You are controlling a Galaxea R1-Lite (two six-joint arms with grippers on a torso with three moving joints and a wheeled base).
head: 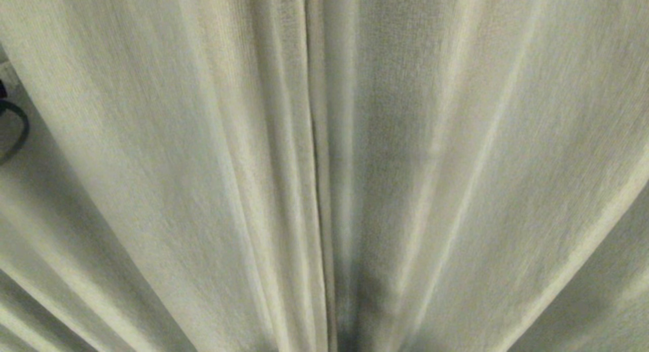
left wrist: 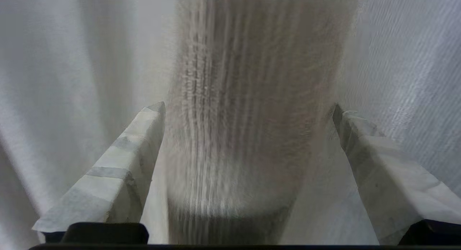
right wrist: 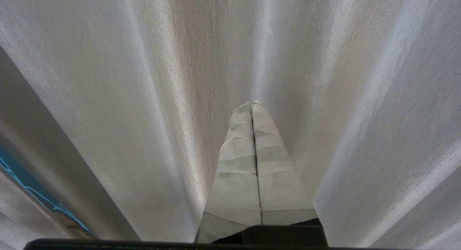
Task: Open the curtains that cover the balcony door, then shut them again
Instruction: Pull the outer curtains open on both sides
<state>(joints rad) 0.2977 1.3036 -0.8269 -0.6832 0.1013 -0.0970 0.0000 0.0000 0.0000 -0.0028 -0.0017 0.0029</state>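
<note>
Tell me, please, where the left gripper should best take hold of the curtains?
Probably the rounded vertical fold of the curtains standing between the open left gripper: come straight on and pinch across it, one finger each side.

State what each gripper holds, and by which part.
Nothing. The left gripper is open around a curtain fold, not clamped. The right gripper is shut, empty.
</note>
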